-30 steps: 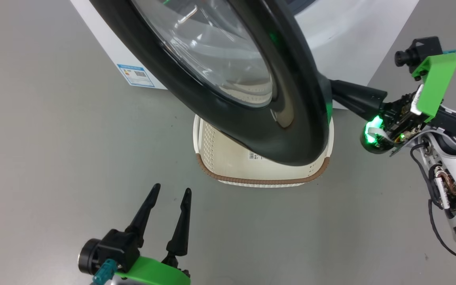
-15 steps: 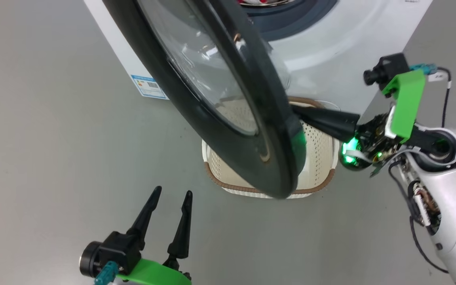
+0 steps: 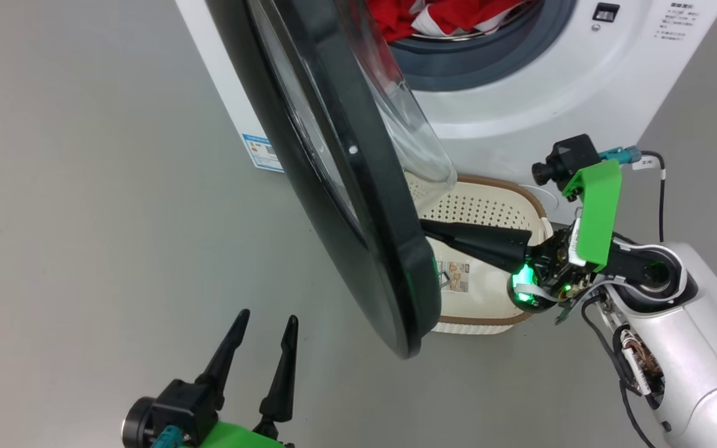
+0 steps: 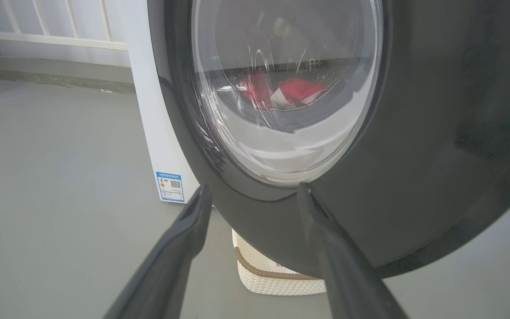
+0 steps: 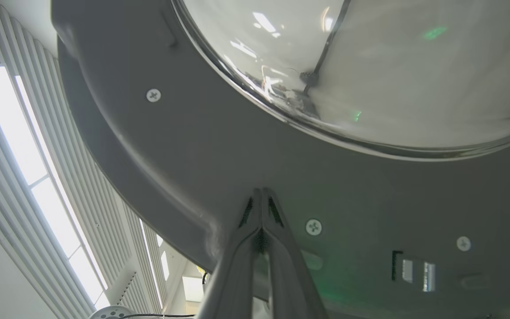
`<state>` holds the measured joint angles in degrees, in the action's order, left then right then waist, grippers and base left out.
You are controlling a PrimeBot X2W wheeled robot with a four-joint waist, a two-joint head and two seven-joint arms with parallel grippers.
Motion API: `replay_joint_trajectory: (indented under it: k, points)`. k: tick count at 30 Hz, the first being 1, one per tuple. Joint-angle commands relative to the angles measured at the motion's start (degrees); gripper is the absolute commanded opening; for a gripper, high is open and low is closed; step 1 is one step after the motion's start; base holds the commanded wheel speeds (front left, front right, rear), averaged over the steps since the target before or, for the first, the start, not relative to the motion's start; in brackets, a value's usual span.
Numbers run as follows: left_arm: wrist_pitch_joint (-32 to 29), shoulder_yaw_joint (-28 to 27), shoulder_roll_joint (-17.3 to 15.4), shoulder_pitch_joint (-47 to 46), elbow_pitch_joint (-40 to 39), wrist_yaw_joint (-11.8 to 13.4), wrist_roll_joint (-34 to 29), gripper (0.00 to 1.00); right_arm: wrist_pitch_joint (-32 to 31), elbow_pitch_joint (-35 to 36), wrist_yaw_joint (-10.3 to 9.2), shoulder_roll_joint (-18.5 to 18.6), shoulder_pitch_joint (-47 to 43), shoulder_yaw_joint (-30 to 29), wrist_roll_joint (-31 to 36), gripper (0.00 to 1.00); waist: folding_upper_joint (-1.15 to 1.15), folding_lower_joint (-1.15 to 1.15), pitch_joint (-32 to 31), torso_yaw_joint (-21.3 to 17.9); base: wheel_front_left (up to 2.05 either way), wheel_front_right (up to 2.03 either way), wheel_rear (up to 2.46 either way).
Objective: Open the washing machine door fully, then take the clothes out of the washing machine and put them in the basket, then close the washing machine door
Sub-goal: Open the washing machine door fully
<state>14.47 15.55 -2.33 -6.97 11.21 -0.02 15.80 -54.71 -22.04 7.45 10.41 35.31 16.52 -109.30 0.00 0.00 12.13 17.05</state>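
The washing machine door (image 3: 340, 186) stands half open, its lower edge over the basket (image 3: 523, 202), with the clothes (image 3: 445, 15) in the washing machine (image 3: 551, 106) behind. The right tool (image 5: 261, 192), pressed together, meets the door's inner face. The left tool (image 3: 267, 316) hangs spread over bare floor (image 3: 84, 249) before it.

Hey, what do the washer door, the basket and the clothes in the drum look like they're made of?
The washing machine door: glossy black plastic, judging by its sheen, around a clear bulging window, glass or clear plastic. The basket: cream perforated plastic; its brown woven-look rim may be moulded too. The clothes: soft red fabric with white trim, lying crumpled.
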Motion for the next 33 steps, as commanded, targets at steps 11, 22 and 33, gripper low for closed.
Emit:
replay_joint_trajectory:
  k: [11,22,33]
  points:
    - [0.52,-2.2,-0.54,1.15,-2.74,0.5,0.59,1.0,0.3,2.06,0.03,-3.14,-2.14,1.44,2.23,0.0,0.0,0.0,-2.29,4.47,0.0,0.0,0.0]
    - [0.53,-2.46,-0.54,2.22,-3.39,0.8,0.82,1.0,0.65,1.36,0.03,-5.04,-2.59,1.22,3.66,0.0,0.0,0.0,-3.35,7.93,0.0,0.0,0.0]
    - [0.53,-3.14,-0.54,2.79,-3.86,1.5,0.69,1.0,0.67,1.54,0.03,-6.61,-3.07,1.29,4.3,0.0,0.0,0.0,-3.91,10.14,0.0,0.0,0.0]
